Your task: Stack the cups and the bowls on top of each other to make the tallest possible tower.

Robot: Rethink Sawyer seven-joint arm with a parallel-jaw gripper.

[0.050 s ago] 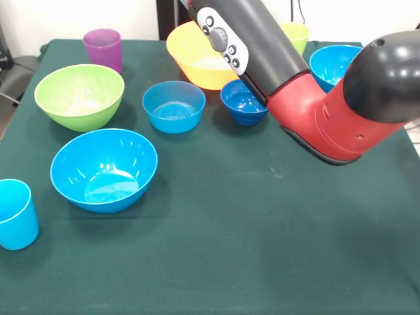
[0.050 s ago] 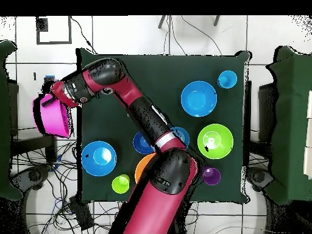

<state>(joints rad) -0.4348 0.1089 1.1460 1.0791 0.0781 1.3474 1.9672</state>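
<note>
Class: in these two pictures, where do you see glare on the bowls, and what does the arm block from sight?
Front view: bright highlights streak the inside of the near blue bowl, and the arm covers part of the orange bowl. Overhead view: the arm crosses the table and hides most of the orange bowl.

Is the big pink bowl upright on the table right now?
No. The glossy big pink plastic bowl is tipped sideways beyond the green table edge, held in the gripper.
</note>
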